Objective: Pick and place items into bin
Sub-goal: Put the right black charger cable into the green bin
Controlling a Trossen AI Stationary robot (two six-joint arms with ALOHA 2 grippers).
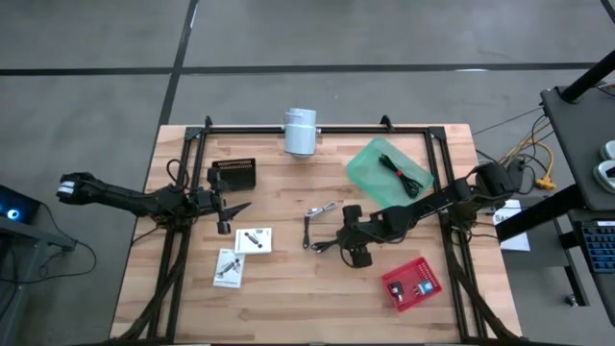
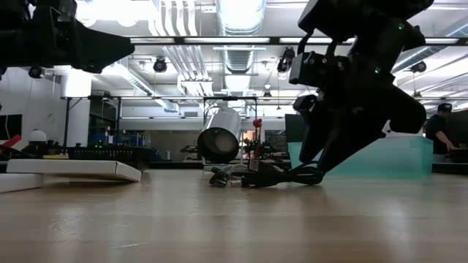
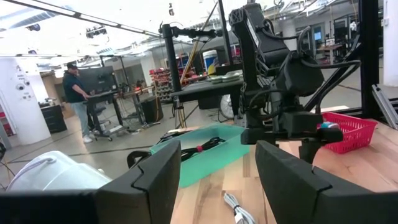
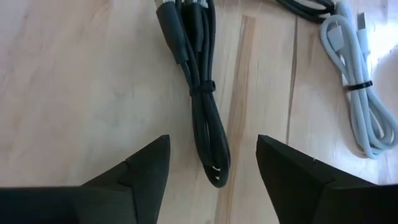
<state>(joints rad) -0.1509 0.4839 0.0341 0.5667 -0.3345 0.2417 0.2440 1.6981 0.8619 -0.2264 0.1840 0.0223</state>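
My right gripper spread above the bundled black cable at table centre, left of the green bin; left gripper spread, waiting. Centre on the tie, descend straight

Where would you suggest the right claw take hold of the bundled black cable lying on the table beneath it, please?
Probably at the tie band around the middle of the black cable, coming straight down from above. The bundle lies flat on the wooden table, long and narrow, and the band pinches its strands together there. The open right claw already straddles the looped end, so one finger can land on each side.
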